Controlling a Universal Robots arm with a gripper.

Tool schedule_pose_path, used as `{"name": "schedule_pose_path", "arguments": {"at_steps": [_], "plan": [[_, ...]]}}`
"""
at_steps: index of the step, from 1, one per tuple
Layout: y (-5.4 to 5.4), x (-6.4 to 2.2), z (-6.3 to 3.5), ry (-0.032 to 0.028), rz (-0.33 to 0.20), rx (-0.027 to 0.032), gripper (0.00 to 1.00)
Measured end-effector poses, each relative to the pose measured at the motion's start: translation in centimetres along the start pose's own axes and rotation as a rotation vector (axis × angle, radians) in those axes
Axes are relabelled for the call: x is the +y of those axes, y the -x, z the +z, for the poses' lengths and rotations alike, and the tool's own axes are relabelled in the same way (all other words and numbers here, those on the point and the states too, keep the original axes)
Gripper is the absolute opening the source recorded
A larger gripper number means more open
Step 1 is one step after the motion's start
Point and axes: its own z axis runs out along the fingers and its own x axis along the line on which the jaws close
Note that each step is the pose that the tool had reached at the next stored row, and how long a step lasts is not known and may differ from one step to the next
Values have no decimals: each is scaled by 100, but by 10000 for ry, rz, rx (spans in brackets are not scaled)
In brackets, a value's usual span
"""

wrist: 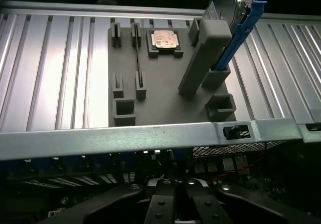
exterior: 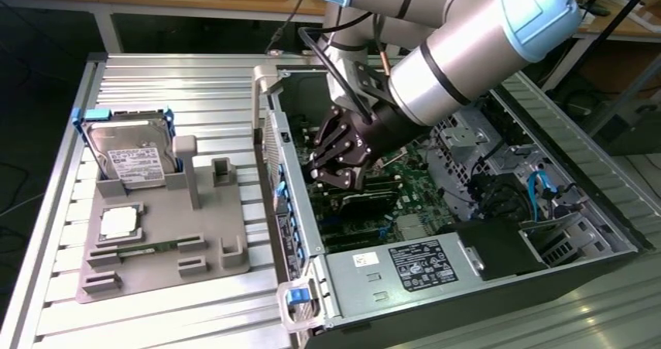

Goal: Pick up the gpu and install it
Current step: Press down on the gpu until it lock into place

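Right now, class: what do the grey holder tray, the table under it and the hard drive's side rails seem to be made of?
Holder tray: matte grey plastic, probably; dull, blocky, moulded-looking.
Table: ribbed bare metal, likely aluminium; bright sheen along grooves.
Hard drive's side rails: glossy blue plastic, apparently.

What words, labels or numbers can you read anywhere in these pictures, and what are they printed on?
Nothing can be read.
White label on the hard drive: print too small.
Black label on the power supply: white print and marks, too blurred.
White sticker beside it: too small.
Processor chip on the gray holder: no readable marking.
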Motion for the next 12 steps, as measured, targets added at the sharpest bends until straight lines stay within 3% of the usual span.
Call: {"name": "schedule_pose_path", "arguments": {"at_steps": [2, 3, 4, 7, 8, 9, 10, 11, 12], "plan": [[-42, -12, -7, 23, -1, -6, 11], [-41, -24, -15, 114, 20, 11, 11], [-40, -24, -14, 140, 30, 20, 11], [-41, -25, -12, 144, 41, 39, 11], [-48, -53, 37, 152, 72, 94, 11], [-68, -135, 61, 182, 89, 113, 11], [-49, -288, -50, 415, 338, 471, 11], [20, -306, -34, 197, 389, 584, 11], [75, -328, 12, 52, 376, 584, 11]]}}
